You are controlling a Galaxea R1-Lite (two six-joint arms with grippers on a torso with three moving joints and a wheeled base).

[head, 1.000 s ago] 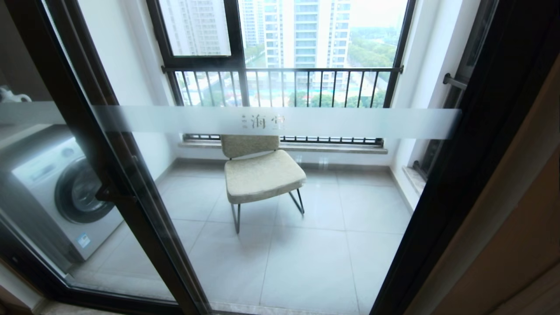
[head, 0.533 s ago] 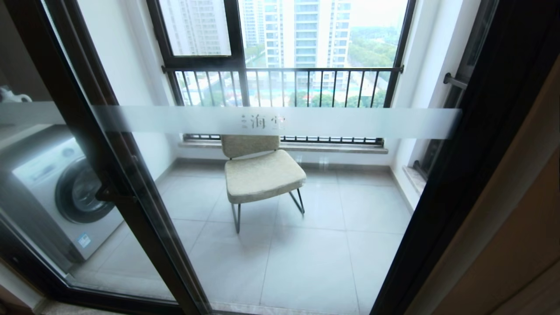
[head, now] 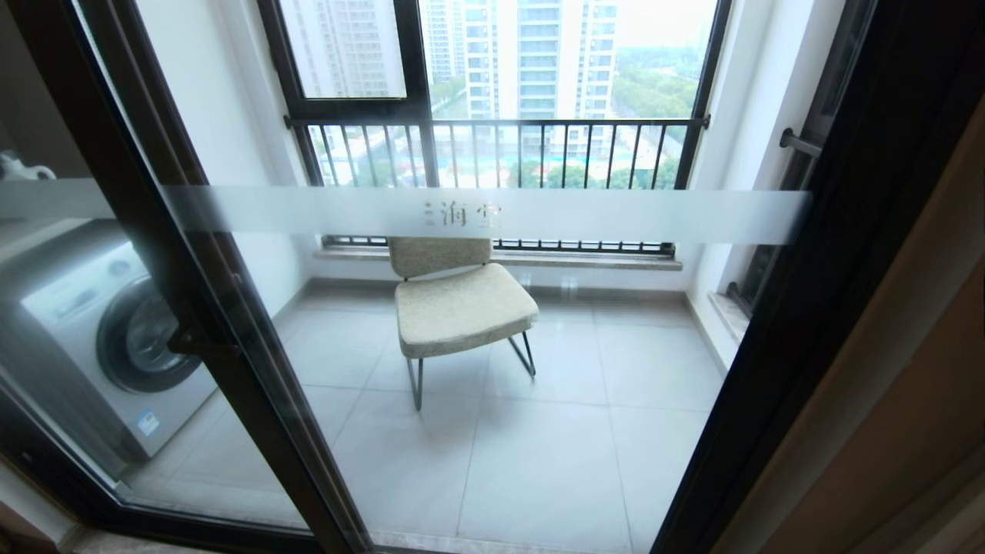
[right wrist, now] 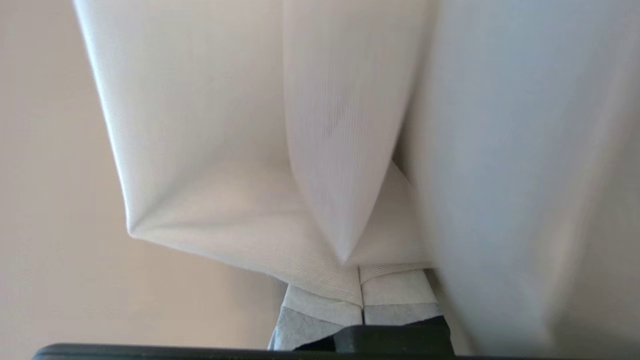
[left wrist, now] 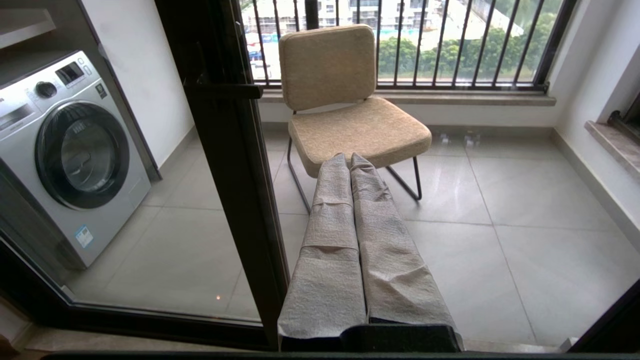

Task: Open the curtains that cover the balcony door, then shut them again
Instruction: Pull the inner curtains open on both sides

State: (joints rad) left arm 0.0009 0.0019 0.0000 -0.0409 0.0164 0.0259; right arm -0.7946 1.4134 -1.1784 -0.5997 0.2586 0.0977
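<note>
Right hand (right wrist: 361,300), out of the head view, has its fingers together with white sheer curtains (right wrist: 345,150) draped over the tips, hiding whether fabric is pinched, while the left hand (left wrist: 350,160), fingers together and empty, faces the uncovered balcony door (head: 492,215).

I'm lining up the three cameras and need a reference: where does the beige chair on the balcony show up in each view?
Head view: the chair stands centre, behind the balcony door glass, under the frosted band.
Left wrist view: the chair is upper centre, just beyond the shut left gripper.
Right wrist view: not in it; white curtains fill most of the picture.
Shared landmark: the washing machine, left of the chair in both.
</note>
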